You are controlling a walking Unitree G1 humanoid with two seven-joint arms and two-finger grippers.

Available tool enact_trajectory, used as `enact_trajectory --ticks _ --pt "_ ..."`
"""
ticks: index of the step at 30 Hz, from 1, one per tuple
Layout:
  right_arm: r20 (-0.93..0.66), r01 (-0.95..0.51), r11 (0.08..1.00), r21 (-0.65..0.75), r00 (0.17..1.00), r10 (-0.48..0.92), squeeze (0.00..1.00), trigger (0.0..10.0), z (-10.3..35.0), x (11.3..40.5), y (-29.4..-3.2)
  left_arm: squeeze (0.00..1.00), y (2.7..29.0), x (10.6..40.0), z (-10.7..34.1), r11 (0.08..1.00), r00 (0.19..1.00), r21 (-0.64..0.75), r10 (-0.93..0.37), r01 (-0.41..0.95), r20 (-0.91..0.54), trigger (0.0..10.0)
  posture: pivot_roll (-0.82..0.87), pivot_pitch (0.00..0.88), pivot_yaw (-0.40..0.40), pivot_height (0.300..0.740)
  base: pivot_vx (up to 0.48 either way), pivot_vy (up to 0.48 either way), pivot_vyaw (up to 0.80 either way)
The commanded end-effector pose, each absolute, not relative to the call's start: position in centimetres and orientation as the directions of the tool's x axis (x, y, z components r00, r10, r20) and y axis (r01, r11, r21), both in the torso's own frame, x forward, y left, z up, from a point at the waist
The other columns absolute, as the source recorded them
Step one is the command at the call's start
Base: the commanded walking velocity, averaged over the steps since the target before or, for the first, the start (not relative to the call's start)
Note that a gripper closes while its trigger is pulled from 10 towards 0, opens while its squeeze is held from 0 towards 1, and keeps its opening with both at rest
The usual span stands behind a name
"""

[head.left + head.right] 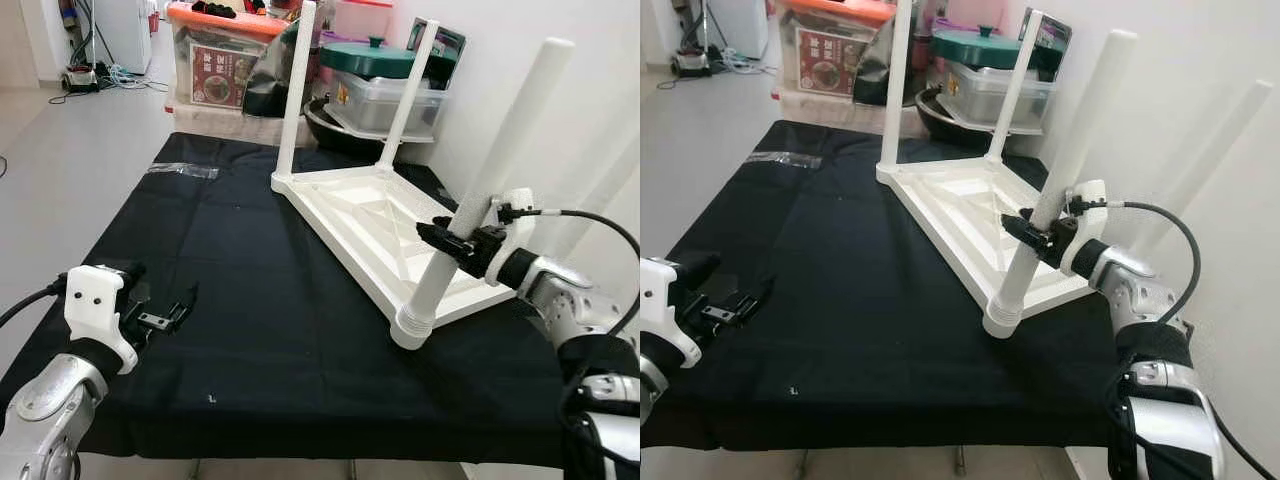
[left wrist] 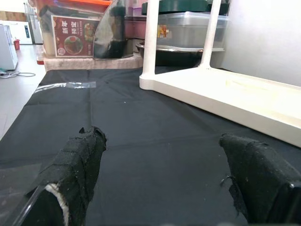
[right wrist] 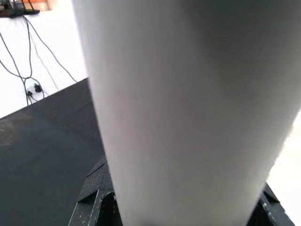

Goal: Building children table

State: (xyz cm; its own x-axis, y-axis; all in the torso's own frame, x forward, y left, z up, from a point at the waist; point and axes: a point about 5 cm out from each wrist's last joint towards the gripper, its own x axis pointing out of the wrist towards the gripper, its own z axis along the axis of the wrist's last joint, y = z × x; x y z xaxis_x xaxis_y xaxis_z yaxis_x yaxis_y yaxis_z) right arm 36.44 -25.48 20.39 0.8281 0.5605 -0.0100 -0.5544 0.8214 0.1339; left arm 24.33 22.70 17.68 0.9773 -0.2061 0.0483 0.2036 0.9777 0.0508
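A white children's table (image 1: 370, 215) lies upside down on the black-covered work surface (image 1: 230, 300), its legs pointing up. Two far legs (image 1: 295, 90) stand at the back. The near leg (image 1: 500, 170) rises tilted from the front corner socket (image 1: 412, 328). My right gripper (image 1: 452, 240) is shut on this leg at about a third of its height; in the right wrist view the leg (image 3: 188, 108) lies between the fingers (image 3: 94, 205). My left gripper (image 1: 165, 312) hovers open over the cloth at the front left, nothing between its fingers (image 2: 75, 165), the upturned table (image 2: 235, 96) beyond.
Plastic storage boxes (image 1: 215, 60), a green-lidded pot (image 1: 370, 55) and a clear container (image 1: 390, 100) crowd the back edge. A white wall (image 1: 560, 110) runs close along the right. A strip of tape (image 1: 185, 170) lies on the cloth. Cables (image 1: 100, 80) lie on the floor, far left.
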Motion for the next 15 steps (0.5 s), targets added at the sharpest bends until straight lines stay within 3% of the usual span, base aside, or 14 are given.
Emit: enact_trajectory --ticks 1,3,6,9,11,12,14,15 --pt "-0.007 -0.517 0.843 0.147 0.852 0.524 0.0 0.0 20.4 36.4 -26.4 0.0 22.6 24.3 17.6 0.975 0.975 0.061 -0.216 0.213 0.044 10.0 0.13 0.0 -0.178 0.74 0.0 0.0 0.0" --pt "-0.01 -0.359 0.918 0.168 0.931 0.366 0.0 0.0 19.6 37.1 -26.8 0.0 22.6 24.3 17.6 0.974 0.975 0.065 -0.218 0.215 0.043 10.0 0.13 0.0 -0.181 0.74 0.0 0.0 0.0" --pt "-0.011 -0.313 0.933 0.176 0.947 0.32 0.0 0.0 19.3 37.2 -26.8 0.0 22.6 24.3 17.6 0.974 0.975 0.066 -0.218 0.215 0.042 10.0 0.13 0.0 -0.181 0.74 0.0 0.0 0.0" --pt "-0.051 -0.131 0.967 0.217 0.988 0.146 0.0 0.0 17.8 37.6 -26.0 0.0 22.7 24.2 17.6 0.975 0.976 0.067 -0.214 0.211 0.04 10.0 0.13 0.0 -0.181 0.74 0.0 0.0 0.0" --pt "-0.051 -0.131 0.967 0.217 0.988 0.146 0.0 0.0 17.8 37.6 -26.0 0.0 22.7 24.2 17.6 0.975 0.976 0.067 -0.214 0.211 0.04 10.0 0.13 0.0 -0.181 0.74 0.0 0.0 0.0" --pt "-0.089 -0.068 0.972 0.223 0.992 0.089 0.0 0.0 17.2 37.6 -25.8 0.0 22.7 24.2 17.5 0.975 0.976 0.067 -0.214 0.211 0.039 10.0 0.13 0.0 -0.181 0.74 0.0 0.0 0.0" --pt "-0.242 0.216 0.951 0.221 0.957 -0.161 0.0 0.0 14.3 36.8 -24.3 0.0 22.6 24.1 17.4 0.975 0.976 0.065 -0.214 0.211 0.035 10.0 0.13 0.0 -0.18 0.74 0.0 0.0 0.0" --pt "-0.242 0.216 0.951 0.221 0.957 -0.161 0.0 0.0 14.3 36.8 -24.3 0.0 22.6 24.1 17.4 0.975 0.976 0.065 -0.214 0.211 0.035 10.0 0.13 0.0 -0.18 0.74 0.0 0.0 0.0"
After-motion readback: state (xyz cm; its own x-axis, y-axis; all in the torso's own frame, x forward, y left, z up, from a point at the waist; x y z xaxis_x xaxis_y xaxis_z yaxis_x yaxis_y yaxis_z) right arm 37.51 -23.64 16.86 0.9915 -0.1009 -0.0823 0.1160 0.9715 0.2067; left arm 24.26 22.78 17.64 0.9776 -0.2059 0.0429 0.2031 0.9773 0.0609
